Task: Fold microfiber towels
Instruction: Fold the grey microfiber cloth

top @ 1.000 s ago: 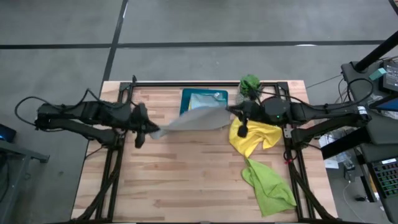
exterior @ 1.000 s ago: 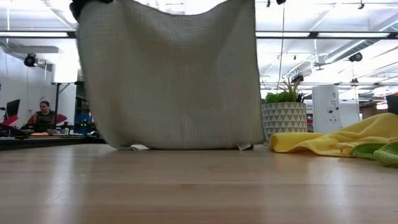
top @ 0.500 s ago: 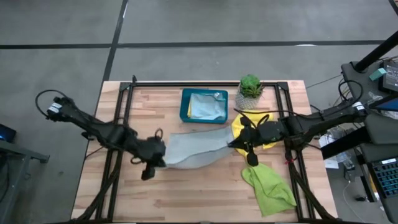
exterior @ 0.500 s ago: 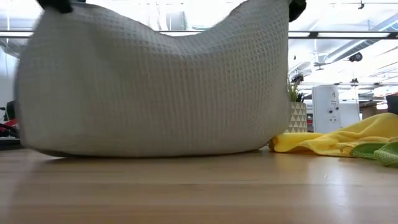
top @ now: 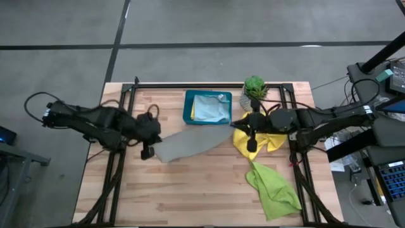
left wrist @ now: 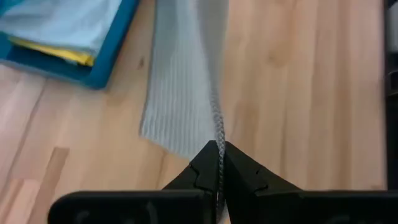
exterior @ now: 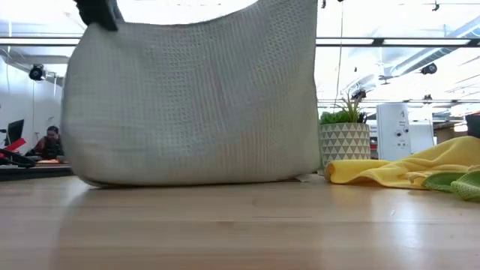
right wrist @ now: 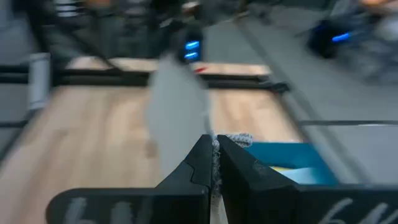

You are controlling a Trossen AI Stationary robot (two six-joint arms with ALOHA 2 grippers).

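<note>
While both end effectors pinch opposite corners of the pale grey towel (top: 186,142), the cloth hangs between them as a sagging sheet of waffle-weave fabric, its lower edge resting on the wooden worktop (top: 190,196). The left end effector (left wrist: 219,152) has its dark fingers clamped tight on one corner, the ribbed weave running straight out ahead of it. The right end effector (right wrist: 214,146) is likewise closed on the far corner, cloth trailing forward from its tips. In the low view the towel (exterior: 191,97) forms a broad, rounded curtain with a soft bulging bottom.

Just beyond the towel from the left end effector sits the teal tray (top: 207,107), rectangular, holding a folded light blue towel (top: 210,109) over a yellow layer. Under the right end effector lies a crumpled yellow towel (top: 266,140), and nearer the worktop's front edge a rumpled lime green towel (top: 272,187). A potted plant (top: 254,88) in a patterned pot stands just behind the right end effector. The worktop's front planks lie bare.
</note>
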